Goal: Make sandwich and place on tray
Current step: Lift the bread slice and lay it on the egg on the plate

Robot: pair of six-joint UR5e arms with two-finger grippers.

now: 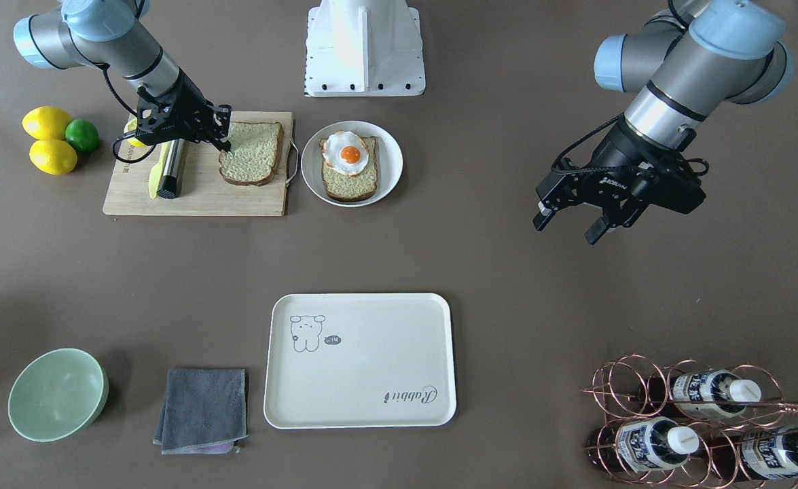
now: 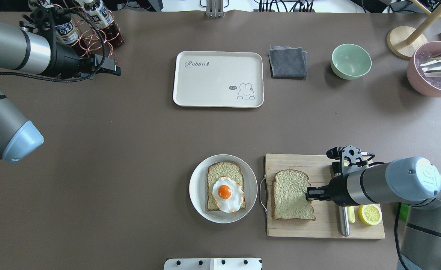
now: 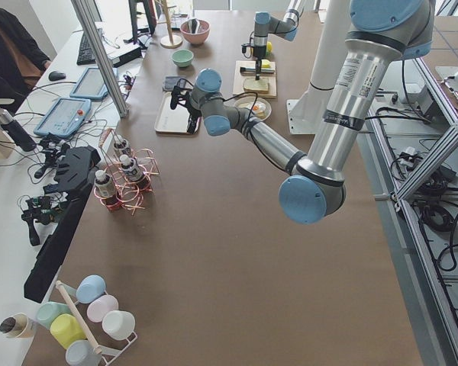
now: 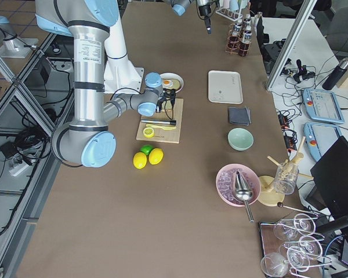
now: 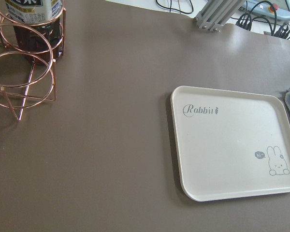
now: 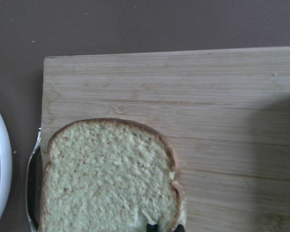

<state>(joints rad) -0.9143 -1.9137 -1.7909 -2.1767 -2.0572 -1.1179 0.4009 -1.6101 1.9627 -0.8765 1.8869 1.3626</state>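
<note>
1. Counter (image 1: 480, 258): a brown surface that fills the front-facing view and carries every item below.
2. Tray (image 1: 371, 326): cream-white with rounded corners, lying flat at lower centre of the front-facing view. A rabbit drawing and "Rabbit" script show on it. It is well apart from both bread slices, and no sandwich part lies on it yet.
3. Cutting board (image 1: 202, 197): wooden, at upper left of that view, with a wire handle on its right end.
4. Left gripper (image 1: 570, 229): at right of centre, hanging over bare counter. Its jaws are spread wide and hold nothing.
5. Right gripper (image 1: 225, 144): at upper left, angled down onto the cutting board. Its jaws are narrow, pinched on the crust at the left edge of the second bread slice. In the right wrist view, two dark fingertips (image 6: 152, 226) sit either side of that crust at the frame's bottom edge.
6. Plate (image 1: 388, 159): round and white, at upper centre, just beside the board's handle.
7. Second bread slice (image 1: 252, 153): lies flat on the right part of the cutting board.
8. First bread slice (image 1: 351, 187): lies on the plate, under the egg.
9. Fried egg (image 1: 346, 153): white with an orange yolk, on the upper part of the first bread slice.
10. Lemon half (image 2: 370, 214): at lower right of the overhead view, cut face up on the cutting board.
</note>
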